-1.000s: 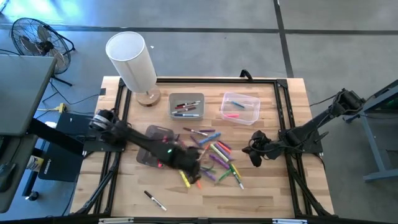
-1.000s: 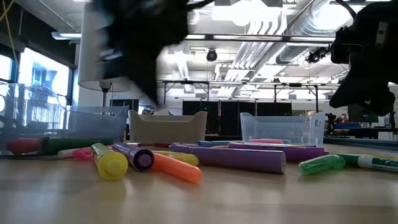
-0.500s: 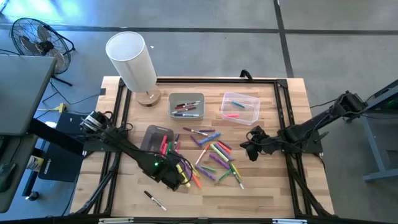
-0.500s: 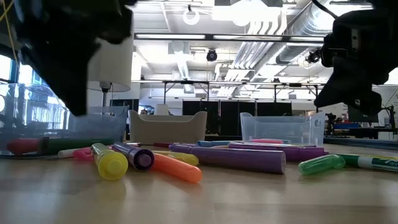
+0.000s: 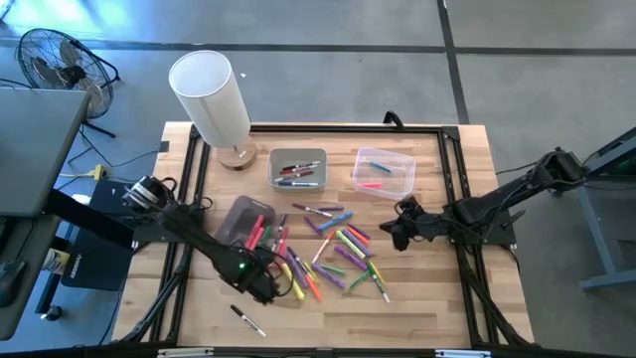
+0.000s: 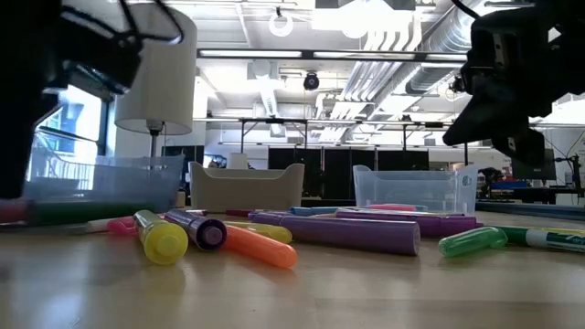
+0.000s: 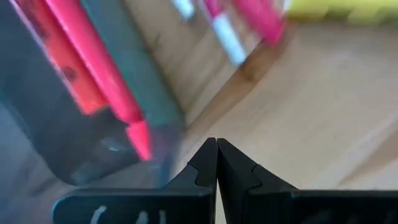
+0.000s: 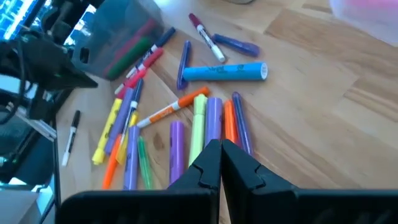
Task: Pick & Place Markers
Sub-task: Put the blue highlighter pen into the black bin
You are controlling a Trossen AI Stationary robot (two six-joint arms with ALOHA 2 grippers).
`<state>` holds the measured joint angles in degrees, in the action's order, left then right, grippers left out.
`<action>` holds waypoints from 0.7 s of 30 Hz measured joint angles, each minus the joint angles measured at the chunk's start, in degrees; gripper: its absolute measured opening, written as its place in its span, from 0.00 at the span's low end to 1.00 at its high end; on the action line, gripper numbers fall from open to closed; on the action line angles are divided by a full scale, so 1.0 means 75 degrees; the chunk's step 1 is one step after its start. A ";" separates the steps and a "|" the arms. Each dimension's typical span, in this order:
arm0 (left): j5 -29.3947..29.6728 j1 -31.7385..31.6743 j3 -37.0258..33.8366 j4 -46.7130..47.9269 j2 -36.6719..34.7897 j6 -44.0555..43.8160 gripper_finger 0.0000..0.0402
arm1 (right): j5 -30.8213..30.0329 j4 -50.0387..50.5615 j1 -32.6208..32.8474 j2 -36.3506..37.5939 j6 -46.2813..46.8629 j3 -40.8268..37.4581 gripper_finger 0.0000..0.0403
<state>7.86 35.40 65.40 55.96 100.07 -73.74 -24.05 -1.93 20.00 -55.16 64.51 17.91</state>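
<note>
Where the markers (image 5: 333, 249) lie, about twenty are fanned mid-table, a few more sit inside each of three bins, and one black marker (image 5: 247, 320) lies alone at seven o'clock. The left gripper (image 5: 260, 288), pinched shut and empty, hangs by the tipped dark bin (image 5: 243, 219). The right gripper (image 5: 396, 235), also closed on nothing, hovers at three o'clock of the pile, bare wood beneath it.

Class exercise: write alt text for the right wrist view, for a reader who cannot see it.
The right gripper, shut and empty, hovers over a wooden table scattered with loose markers in purple, yellow, orange, green and red, plus one thick blue highlighter. Beyond them a grey bin holds more markers, and a single black marker lies apart beside the left arm.
</note>
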 joint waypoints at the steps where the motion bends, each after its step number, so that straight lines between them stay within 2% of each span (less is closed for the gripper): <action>1: -0.0035 0.0017 -0.0145 -0.0069 -0.0043 -0.0004 0.00 | -0.0017 -0.0026 -0.0025 0.0000 0.0000 0.0000 0.00; 14: 0.0200 0.0084 -0.1956 -0.0181 -0.1912 0.0485 0.00 | -0.0420 -0.0705 -0.0425 -0.0017 0.0373 0.0000 0.00; 21: 0.0578 0.0081 -0.2505 -0.0476 -0.3048 0.0680 0.00 | -0.0357 -0.1047 -0.0435 -0.0153 0.0310 0.0000 0.00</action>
<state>12.19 36.01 46.61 52.40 77.21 -68.64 -26.72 -9.78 16.73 -56.30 66.83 17.91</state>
